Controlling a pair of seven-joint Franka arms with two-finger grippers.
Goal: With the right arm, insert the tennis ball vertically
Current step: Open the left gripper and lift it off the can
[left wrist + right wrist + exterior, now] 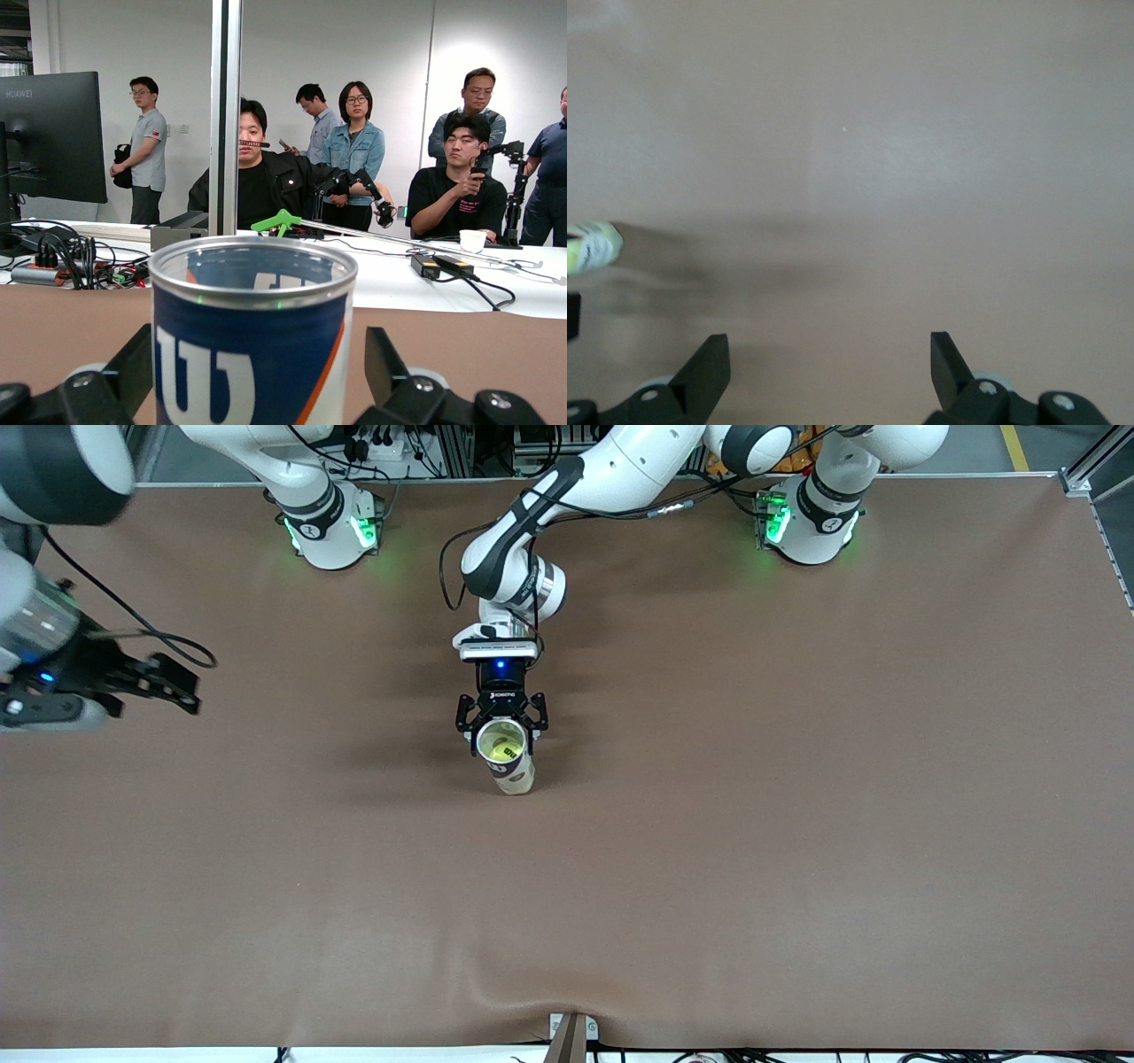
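Front view: set high across the tabletop (797, 850), looking steeply down toward both arm bases along the top edge, taking in the whole brown surface. Left wrist view: mounted just above the left hand (257, 390), looking level across the tabletop toward the room and its onlookers (354, 150), very close to an upright can (252, 336) standing between the spread fingers (133, 363). Right wrist view: mounted above the right hand (828, 381), well up, aimed down at bare tabletop, fingers (709, 367) apart at the frame's edge. Shared: the can (507, 757), seen from above in the front view, side-on in the left wrist view; the same brown surface in all three.
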